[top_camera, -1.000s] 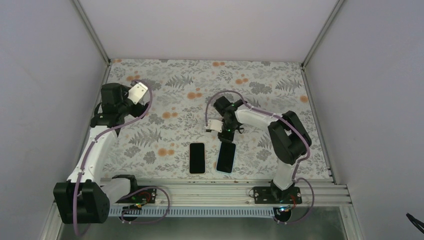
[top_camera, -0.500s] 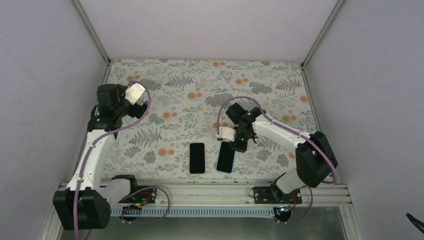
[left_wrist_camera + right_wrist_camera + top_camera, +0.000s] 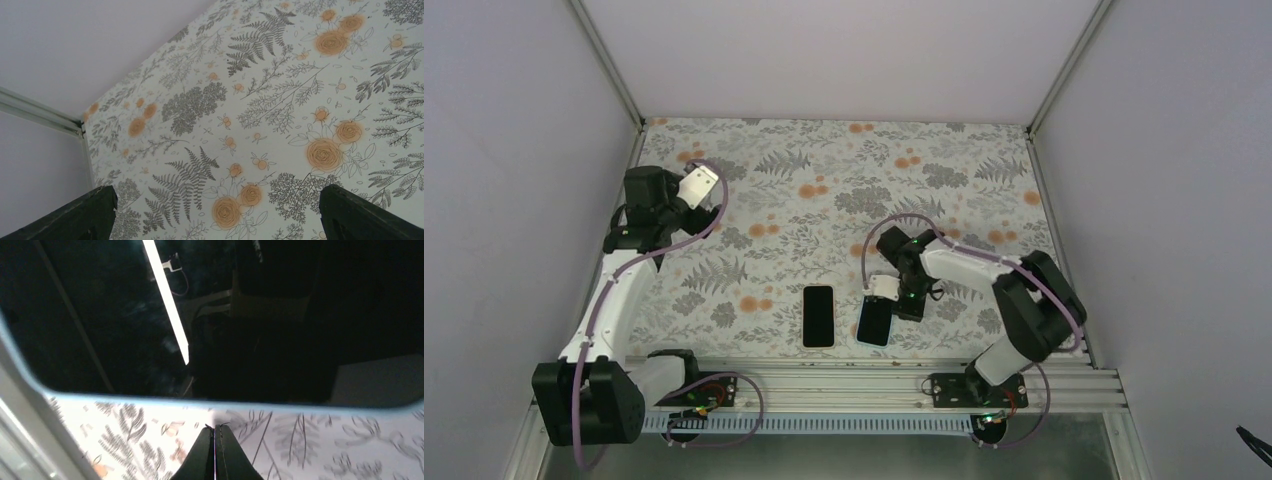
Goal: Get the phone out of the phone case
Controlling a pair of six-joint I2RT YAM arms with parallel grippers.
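Note:
A phone with a black screen in a light-blue case (image 3: pixel 875 321) lies flat near the table's front edge. In the right wrist view its screen (image 3: pixel 210 315) fills the upper frame, with the case's blue rim (image 3: pixel 150 400) below it. My right gripper (image 3: pixel 898 302) is low beside the right long side of this phone. Its jaws are pressed together, and its tips (image 3: pixel 216 427) stop just short of the rim, holding nothing. My left gripper (image 3: pixel 696 184) is raised at the far left with its jaws wide apart (image 3: pixel 215 200) and empty.
A second black phone-shaped slab (image 3: pixel 818 316) lies just left of the cased phone, parallel to it. The aluminium rail (image 3: pixel 844 378) runs along the front edge. White walls enclose the flowered table (image 3: pixel 824 190) on three sides.
My right gripper has moved toward the front edge and lowered beside the right long side of the cased phone. The left arm swayed slightly and returned. Both phones lie where they were.

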